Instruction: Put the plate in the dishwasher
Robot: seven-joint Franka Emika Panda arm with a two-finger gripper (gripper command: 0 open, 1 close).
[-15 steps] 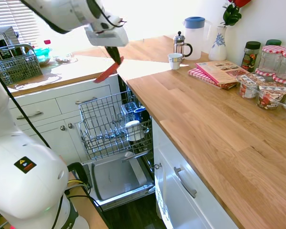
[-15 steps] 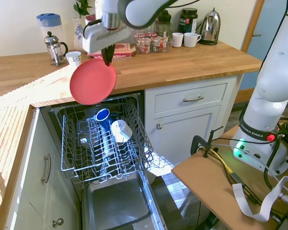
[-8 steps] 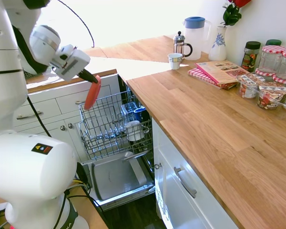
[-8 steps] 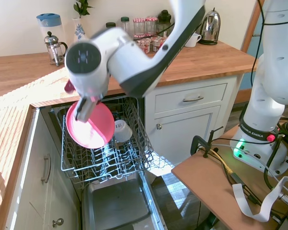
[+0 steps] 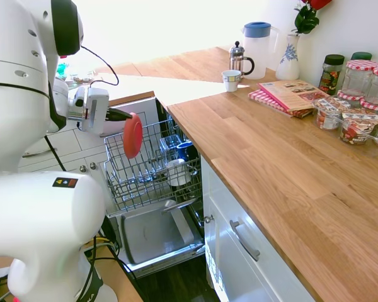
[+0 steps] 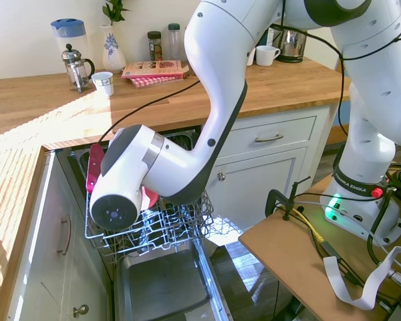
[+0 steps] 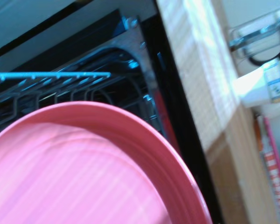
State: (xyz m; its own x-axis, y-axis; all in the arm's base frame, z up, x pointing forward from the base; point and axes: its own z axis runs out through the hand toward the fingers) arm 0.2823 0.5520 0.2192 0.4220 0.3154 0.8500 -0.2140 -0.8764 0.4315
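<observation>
From the first exterior view, the white arm's dark two-finger gripper (image 5: 121,115) reaches out sideways and pinches the rim of the small round coral-red plastic plate (image 5: 133,134), its fingers closed on the edge. The plate hangs on edge, nearly upright, above the far side of the pulled-out grey wire rack (image 5: 146,165) of the built-in dishwasher (image 5: 152,234), whose grey metal door lies dropped open below. In the rack stand a blue cup (image 5: 184,150) and a white cup (image 5: 176,172), well clear of the plate.

The second exterior view hides most of this: the arm's bulky white wrist joint blocks the gripper entirely, and only a red sliver of the plate (image 6: 93,167) shows at its side over the rack (image 6: 154,224).

The wrist view gives what neither does: the plate's (image 7: 84,172) smooth pink-red face close up, filling the lower part, with dark rack wires (image 7: 70,88) and the wooden countertop edge (image 7: 200,84) beyond.

Back on the counter sit a glass coffee press (image 5: 239,59), a blue-lidded white jug (image 5: 259,40) and a small white cup (image 5: 231,80).
</observation>
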